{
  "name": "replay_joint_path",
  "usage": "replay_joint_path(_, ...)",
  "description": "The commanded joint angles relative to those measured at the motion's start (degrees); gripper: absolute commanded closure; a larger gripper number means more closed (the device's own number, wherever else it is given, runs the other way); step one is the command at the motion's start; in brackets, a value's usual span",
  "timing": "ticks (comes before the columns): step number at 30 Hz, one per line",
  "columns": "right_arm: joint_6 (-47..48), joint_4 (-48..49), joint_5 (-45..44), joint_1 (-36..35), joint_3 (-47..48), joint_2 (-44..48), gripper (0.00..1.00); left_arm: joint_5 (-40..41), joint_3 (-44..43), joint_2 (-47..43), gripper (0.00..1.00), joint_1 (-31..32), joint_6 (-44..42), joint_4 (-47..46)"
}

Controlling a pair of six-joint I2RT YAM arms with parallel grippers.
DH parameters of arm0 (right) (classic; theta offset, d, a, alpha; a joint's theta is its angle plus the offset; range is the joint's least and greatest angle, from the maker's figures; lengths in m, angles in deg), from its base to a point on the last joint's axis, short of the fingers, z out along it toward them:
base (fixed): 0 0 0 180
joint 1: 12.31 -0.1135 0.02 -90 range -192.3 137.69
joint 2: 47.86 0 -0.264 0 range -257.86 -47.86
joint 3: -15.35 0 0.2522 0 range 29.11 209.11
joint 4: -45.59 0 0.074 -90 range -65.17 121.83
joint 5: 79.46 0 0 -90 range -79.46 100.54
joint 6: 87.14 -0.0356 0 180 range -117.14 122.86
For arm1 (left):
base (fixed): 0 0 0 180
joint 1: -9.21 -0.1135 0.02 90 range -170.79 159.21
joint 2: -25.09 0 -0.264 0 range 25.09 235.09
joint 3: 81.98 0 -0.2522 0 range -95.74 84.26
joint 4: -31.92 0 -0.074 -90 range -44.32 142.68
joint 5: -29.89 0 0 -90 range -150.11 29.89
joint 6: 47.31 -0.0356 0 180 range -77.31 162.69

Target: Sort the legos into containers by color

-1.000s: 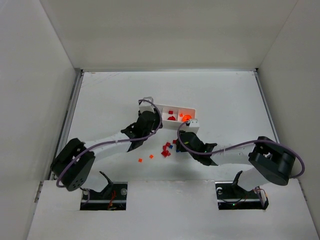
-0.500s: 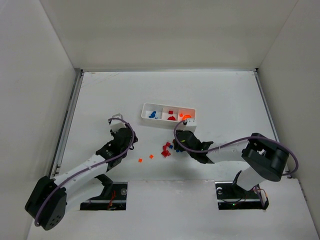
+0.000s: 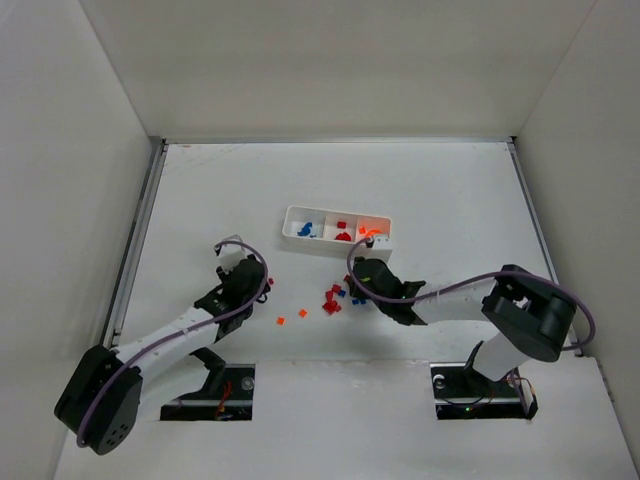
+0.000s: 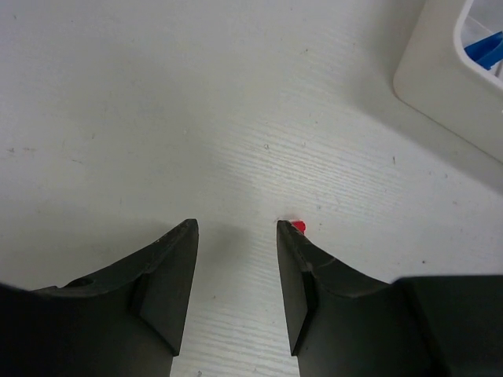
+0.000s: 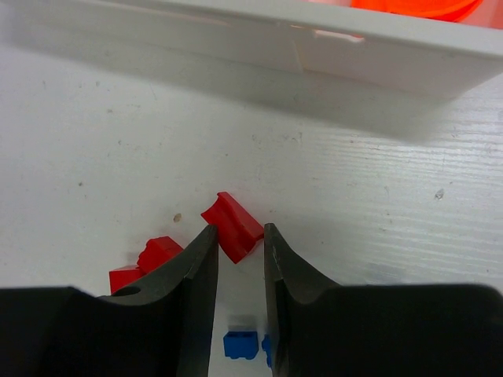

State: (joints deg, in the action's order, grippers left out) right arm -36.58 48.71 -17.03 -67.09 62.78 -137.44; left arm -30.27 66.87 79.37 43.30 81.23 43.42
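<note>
2 arms: both reach out over the white worktop (image 3: 200, 190) from its near edge.
Left gripper (image 4: 236, 226): jaws part open with only bare worktop between them; it sits low, well left of the loose pile.
Small red plastic brick (image 4: 299, 227): lies on the worktop just beside the tip of the finger on the right of the left wrist view, outside the gap.
Right gripper (image 5: 236, 234): jaws narrow, tips set at either side of a brick; I cannot tell whether they pinch it.
Tilted red plastic brick (image 5: 232, 222): on the worktop at the right gripper's fingertips, its near corner between them, just short of the tray's near wall.
Long white 3-compartment plastic tray (image 3: 292, 216): mid-worktop, beyond both grippers; blue pieces (image 3: 306, 229) in its left compartment, red pieces (image 3: 343, 234) in the middle, orange pieces (image 3: 371, 231) in the right.
Loose pile of red and blue bricks (image 3: 333, 299): near the tray's front, beside the right gripper.
Stray orange plastic bricks (image 3: 281, 321): 2, lying apart to the left of the pile.
</note>
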Motion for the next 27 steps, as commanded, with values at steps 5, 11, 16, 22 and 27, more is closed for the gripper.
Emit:
replay_joint_path(5, 0.50, -0.97, -0.73, 0.60, -1.41, 8.18, 0.77, -0.23, -0.63, 4.60, 0.57, 2.08, 2.24, -4.59)
replay_joint_path(11, 3.75, -2.64, 0.68, 2.97, 1.83, 12.06, 0.77, -0.75, -1.60, 7.41, 0.56, 3.57, 2.06, -6.52)
replay_joint_path(16, 7.97, -3.18, 3.49, 8.68, 10.17, 7.15, 0.77, 0.12, -2.48, 11.80, 0.57, 4.27, 1.36, -8.19)
replay_joint_path(22, 9.65, -2.73, 4.72, 13.17, 18.79, -2.69, 0.73, 0.39, -3.00, 13.13, 0.60, 4.54, 0.57, -9.25)
replay_joint_path(27, 9.38, -2.73, 4.46, 13.08, 19.95, -2.98, 0.54, 0.39, -3.88, 14.62, 0.62, 5.15, 0.30, -8.90)
